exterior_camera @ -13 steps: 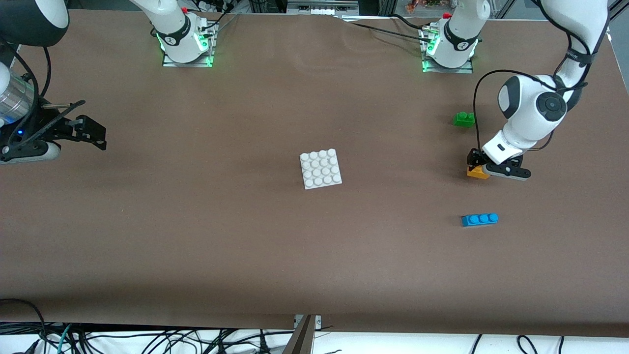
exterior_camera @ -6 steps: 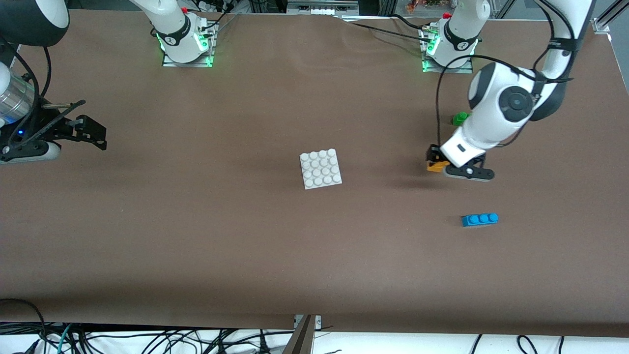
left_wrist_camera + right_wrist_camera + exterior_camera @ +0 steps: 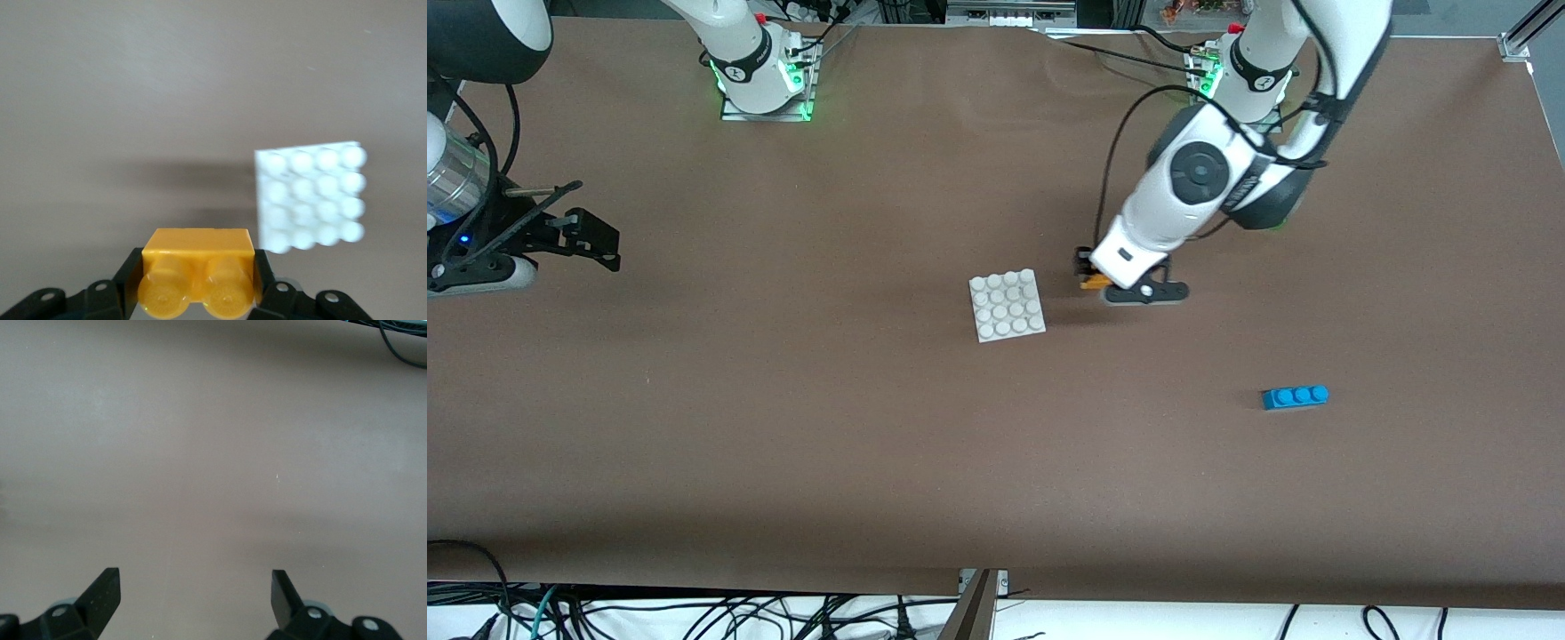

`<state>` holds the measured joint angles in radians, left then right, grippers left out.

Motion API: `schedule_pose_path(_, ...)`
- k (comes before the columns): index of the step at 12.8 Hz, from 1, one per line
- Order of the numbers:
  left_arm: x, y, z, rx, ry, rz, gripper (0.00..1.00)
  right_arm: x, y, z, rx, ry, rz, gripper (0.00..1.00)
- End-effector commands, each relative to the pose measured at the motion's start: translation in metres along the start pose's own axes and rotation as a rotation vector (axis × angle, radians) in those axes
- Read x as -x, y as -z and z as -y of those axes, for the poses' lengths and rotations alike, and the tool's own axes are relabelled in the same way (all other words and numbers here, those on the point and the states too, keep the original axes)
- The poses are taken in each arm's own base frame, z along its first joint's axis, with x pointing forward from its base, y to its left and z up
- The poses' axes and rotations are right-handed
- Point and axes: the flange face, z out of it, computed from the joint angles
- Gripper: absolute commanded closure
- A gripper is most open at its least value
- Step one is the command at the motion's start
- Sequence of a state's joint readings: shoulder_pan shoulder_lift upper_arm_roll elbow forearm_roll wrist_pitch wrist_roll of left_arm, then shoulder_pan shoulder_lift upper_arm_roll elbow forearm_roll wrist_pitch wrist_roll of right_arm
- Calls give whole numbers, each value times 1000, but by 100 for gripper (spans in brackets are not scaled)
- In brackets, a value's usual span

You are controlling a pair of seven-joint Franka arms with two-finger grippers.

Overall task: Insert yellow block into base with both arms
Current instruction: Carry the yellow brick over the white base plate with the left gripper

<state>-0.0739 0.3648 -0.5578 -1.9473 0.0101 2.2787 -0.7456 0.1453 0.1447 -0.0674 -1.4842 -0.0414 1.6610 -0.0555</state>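
Front view: left arm (image 3: 1200, 178) bent down from its base, left hand (image 3: 1096, 277) in the air over bare brown surface (image 3: 783, 427) just beside the base (image 3: 1008, 305), toward the left arm's end. Pinches the yellow block (image 3: 1094, 282) between its fingers, block well clear of the base's studs. Base flat near the middle of the surface, nothing on it. Blue brick (image 3: 1295, 396) lying nearer the camera, well apart toward the left arm's end. Right arm (image 3: 463, 107) waiting at its own end of the surface, right hand (image 3: 591, 240) held high over bare cloth.

Left wrist view: yellow block (image 3: 196, 273) clamped between both black fingers (image 3: 127, 280), its two studs facing the lens. Base (image 3: 309, 197) lying apart from the block, all sixteen studs uncovered, open surface between the two.

Right wrist view: right hand (image 3: 195, 593) with fingers (image 3: 101, 592) spread wide, holding nothing, only bare surface (image 3: 213, 440) below.
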Motion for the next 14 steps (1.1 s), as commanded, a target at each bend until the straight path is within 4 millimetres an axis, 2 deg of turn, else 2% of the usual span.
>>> schedule_pose_path(1,-5,-7,-44,37,71,31,100,5,5,-1,-2,4,1,0)
schedule_pose_path(4,-26,-21,-57,51,97,57,100,5,5,-1,-2,4,1,0)
schedule_pose_path(6,-33,-35,-77,34,105,25,100,5,5,-1,-2,4,1,0)
schedule_pose_path(8,-18,-55,-104,-4,121,-4,100,5,5,0,-3,5,1,0)
schedule_pose_path(10,-1,-68,-117,-34,108,-14,100,5,5,0,-3,5,1,0)
schedule_pose_path(14,7,-77,-122,-45,107,-7,100,5,5,0,-3,5,1,0)
